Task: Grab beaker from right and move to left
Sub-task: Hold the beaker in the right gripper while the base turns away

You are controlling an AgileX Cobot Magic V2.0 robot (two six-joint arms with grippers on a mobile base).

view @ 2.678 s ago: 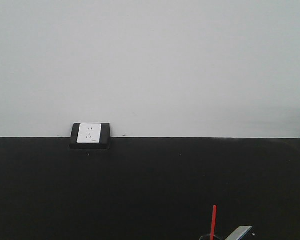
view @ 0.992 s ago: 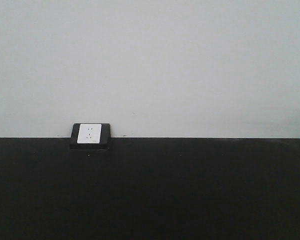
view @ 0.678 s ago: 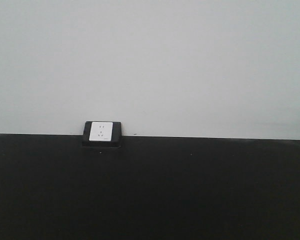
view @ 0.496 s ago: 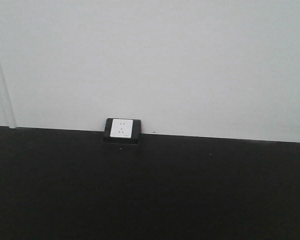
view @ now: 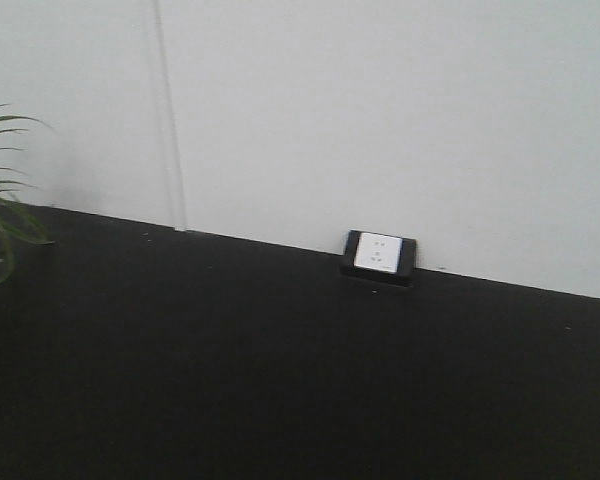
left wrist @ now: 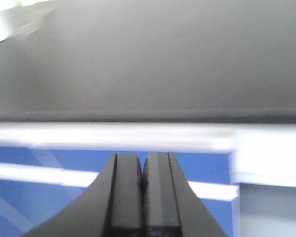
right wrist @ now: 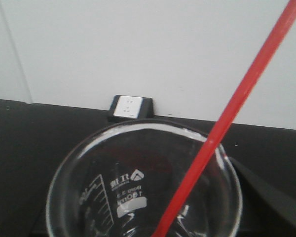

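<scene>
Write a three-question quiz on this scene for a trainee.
1. True or false: the left gripper is shut and empty.
2. What leans in the beaker? A: red rod; B: spoon; C: brush.
3. Fill in: in the front view, the plant shows at the picture's ___ edge.
Key: 1 true; 2 A; 3 left.

Flat, even light; the black bench reads dim and grainy. The left wrist view is blurred. The beaker rim glints.
</scene>
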